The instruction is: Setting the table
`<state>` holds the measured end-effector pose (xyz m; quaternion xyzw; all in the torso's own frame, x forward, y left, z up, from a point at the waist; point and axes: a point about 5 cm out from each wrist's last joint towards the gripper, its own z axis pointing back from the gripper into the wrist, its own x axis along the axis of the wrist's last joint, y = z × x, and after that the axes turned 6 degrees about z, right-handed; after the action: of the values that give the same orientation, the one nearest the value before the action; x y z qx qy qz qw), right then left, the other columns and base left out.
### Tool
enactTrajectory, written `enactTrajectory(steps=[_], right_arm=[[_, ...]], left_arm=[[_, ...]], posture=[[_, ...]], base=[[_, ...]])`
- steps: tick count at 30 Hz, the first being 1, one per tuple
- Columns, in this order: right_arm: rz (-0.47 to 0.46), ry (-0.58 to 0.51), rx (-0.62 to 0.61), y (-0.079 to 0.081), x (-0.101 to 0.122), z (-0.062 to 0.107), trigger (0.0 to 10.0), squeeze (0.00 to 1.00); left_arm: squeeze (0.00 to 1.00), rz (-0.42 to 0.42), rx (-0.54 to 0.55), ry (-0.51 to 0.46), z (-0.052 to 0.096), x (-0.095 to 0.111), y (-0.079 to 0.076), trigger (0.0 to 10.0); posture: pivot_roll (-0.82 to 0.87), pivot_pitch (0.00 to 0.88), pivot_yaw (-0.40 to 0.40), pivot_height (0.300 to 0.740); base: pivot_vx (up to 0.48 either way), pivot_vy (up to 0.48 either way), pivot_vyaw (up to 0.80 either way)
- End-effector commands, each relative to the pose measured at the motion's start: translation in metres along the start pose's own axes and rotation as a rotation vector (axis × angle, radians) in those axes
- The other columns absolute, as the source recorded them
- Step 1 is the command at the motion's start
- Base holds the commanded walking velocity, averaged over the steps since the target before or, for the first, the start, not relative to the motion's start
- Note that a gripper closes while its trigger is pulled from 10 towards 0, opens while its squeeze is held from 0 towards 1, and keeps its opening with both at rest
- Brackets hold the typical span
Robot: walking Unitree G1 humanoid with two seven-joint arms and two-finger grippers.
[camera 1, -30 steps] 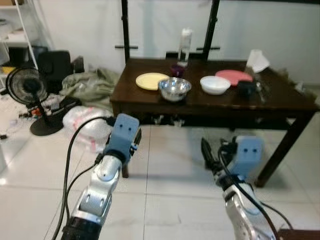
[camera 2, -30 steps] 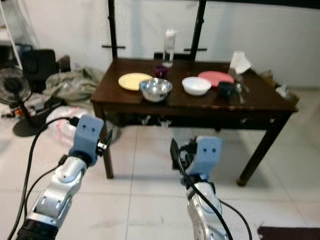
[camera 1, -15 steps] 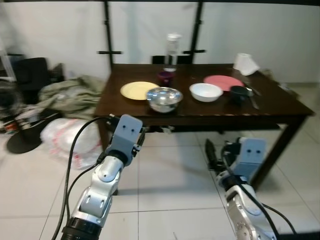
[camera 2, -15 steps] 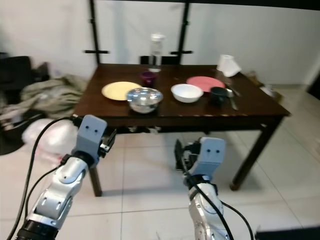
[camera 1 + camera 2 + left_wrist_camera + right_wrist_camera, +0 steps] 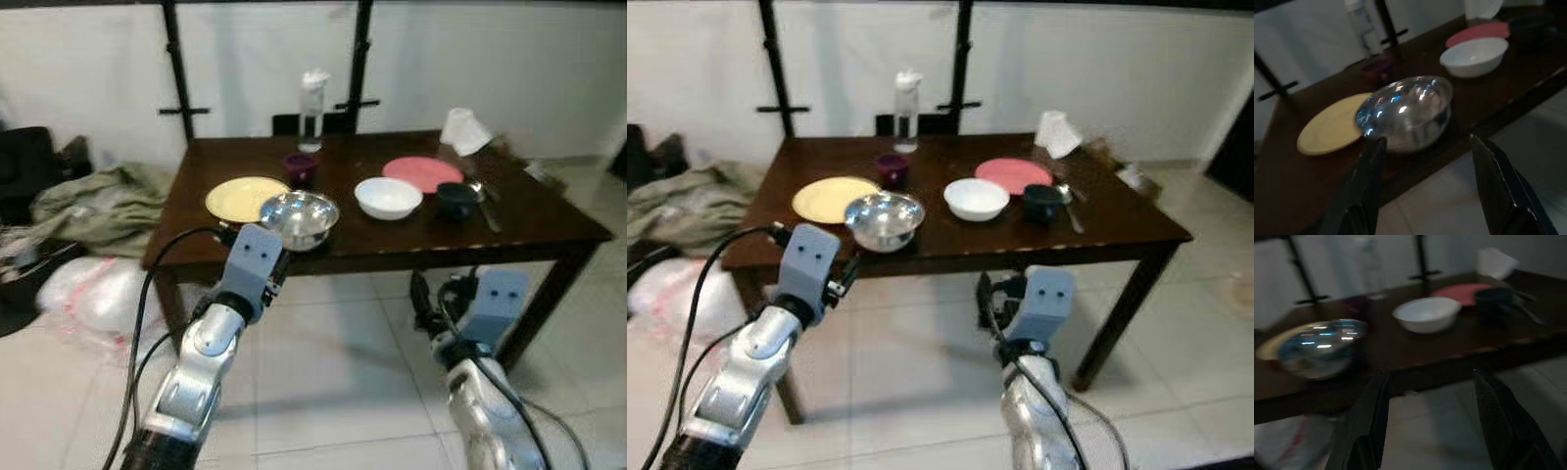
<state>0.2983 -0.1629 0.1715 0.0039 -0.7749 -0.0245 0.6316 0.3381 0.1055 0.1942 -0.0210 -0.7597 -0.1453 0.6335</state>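
Note:
A dark wooden table point(image 5: 549, 220) stands just ahead. On it are a yellow plate point(image 5: 240, 197), a steel bowl point(image 5: 299, 217) near the front edge, a purple cup point(image 5: 300, 168), a white bowl point(image 5: 389, 196), a pink plate point(image 5: 422, 172), a dark cup point(image 5: 457, 200), a spoon point(image 5: 484, 208), a clear bottle point(image 5: 312, 96) and a white paper roll point(image 5: 463, 129). My left gripper point(image 5: 1427, 141) is open, held below the table's front edge and facing the steel bowl point(image 5: 1408, 110). My right gripper point(image 5: 1431, 374) is open too, low before the table and facing the white bowl point(image 5: 1426, 314).
A heap of greenish cloth point(image 5: 93, 204) and a clear plastic bag point(image 5: 93, 294) lie on the tiled floor at the left. Two black stand poles point(image 5: 174, 69) rise behind the table against the white wall. Open tiled floor point(image 5: 333, 392) lies between me and the table.
The whole view has shifted: the camera has come closer and turned, so the table sits larger and more central and the fan has left the picture. Both arms keep the same pose.

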Motion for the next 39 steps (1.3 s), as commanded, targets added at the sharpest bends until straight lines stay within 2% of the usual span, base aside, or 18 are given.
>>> enactTrajectory(steps=[1,10,13,16,18,22,28,29,30,32,35,36,38,39], right_arm=[[0.016,0.005,-0.015,-0.003,-0.001,0.0,10.0,0.0],[0.023,-0.01,0.0,-0.002,0.002,0.0,10.0,0.0],[0.021,-0.026,0.028,0.002,0.005,0.0,10.0,0.0],[0.015,-0.039,0.07,0.007,0.008,0.002,10.0,0.0],[0.015,-0.043,0.077,0.008,0.008,0.002,10.0,0.0],[0.02,-0.06,0.109,0.013,0.013,0.002,10.0,0.0],[0.022,-0.077,0.135,0.019,0.019,0.001,10.0,0.0],[0.021,-0.081,0.146,0.021,0.02,0.001,10.0,0.0],[0.021,-0.087,0.158,0.023,0.022,0.0,10.0,0.0],[0.02,-0.095,0.174,0.027,0.025,0.0,10.0,0.0],[0.018,-0.101,0.18,0.028,0.027,0.0,10.0,0.0],[0.012,-0.114,0.196,0.033,0.032,-0.001,10.0,0.0],[0.01,-0.118,0.201,0.034,0.033,-0.001,10.0,0.0],[0.007,-0.122,0.207,0.036,0.034,-0.001,10.0,0.0]], left_arm=[[0.0,0.001,-0.017,-0.002,0.0,0.001,-0.003,10.0],[0.0,0.009,-0.035,-0.007,0.0,0.002,-0.004,10.0],[0.0,-0.019,-0.031,-0.005,0.001,0.004,-0.002,10.0],[0.0,-0.044,-0.002,0.012,-0.002,0.007,0.011,10.0],[0.0,-0.037,0.004,0.021,-0.003,0.007,0.013,10.0],[0.0,0.039,0.062,0.103,-0.011,0.001,0.028,10.0],[0.02,0.081,0.092,0.202,-0.019,-0.006,0.042,10.0],[0.43,0.103,0.112,0.244,-0.023,-0.01,0.048,10.0],[0.96,0.12,0.137,0.281,-0.027,-0.013,0.056,10.0],[1.0,0.148,0.166,0.322,-0.033,-0.014,0.065,10.0],[1.0,0.158,0.175,0.33,-0.035,-0.013,0.068,10.0],[1.0,0.188,0.195,0.351,-0.041,-0.013,0.076,10.0],[1.0,0.197,0.202,0.36,-0.043,-0.013,0.078,10.0],[0.97,0.212,0.205,0.374,-0.045,-0.013,0.079,10.0]], posture=[[-0.04,0.013,0.109,0.74],[-0.04,0.016,0.108,0.74],[-0.04,0.019,0.109,0.74],[-0.04,0.023,0.108,0.74],[-0.04,0.023,0.108,0.74],[-0.03,0.029,0.106,0.74],[-0.02,0.05,0.104,0.74],[-0.02,0.059,0.106,0.74],[-0.02,0.068,0.107,0.74],[-0.02,0.081,0.108,0.74],[-0.01,0.089,0.111,0.74],[-0.01,0.106,0.114,0.74],[-0.01,0.109,0.115,0.74],[-0.01,0.117,0.117,0.74]], base=[[0.472,0.0,0.0],[0.456,0.0,0.0],[0.0,0.0,0.0],[0.0,0.0,0.0],[0.0,0.0,0.0],[0.0,0.0,0.0],[0.0,0.0,0.0],[0.0,0.0,0.0],[0.0,0.0,0.0],[0.0,0.0,0.0],[0.0,0.0,0.0],[0.0,0.0,0.0],[0.0,0.0,0.0],[0.0,0.0,0.0]])
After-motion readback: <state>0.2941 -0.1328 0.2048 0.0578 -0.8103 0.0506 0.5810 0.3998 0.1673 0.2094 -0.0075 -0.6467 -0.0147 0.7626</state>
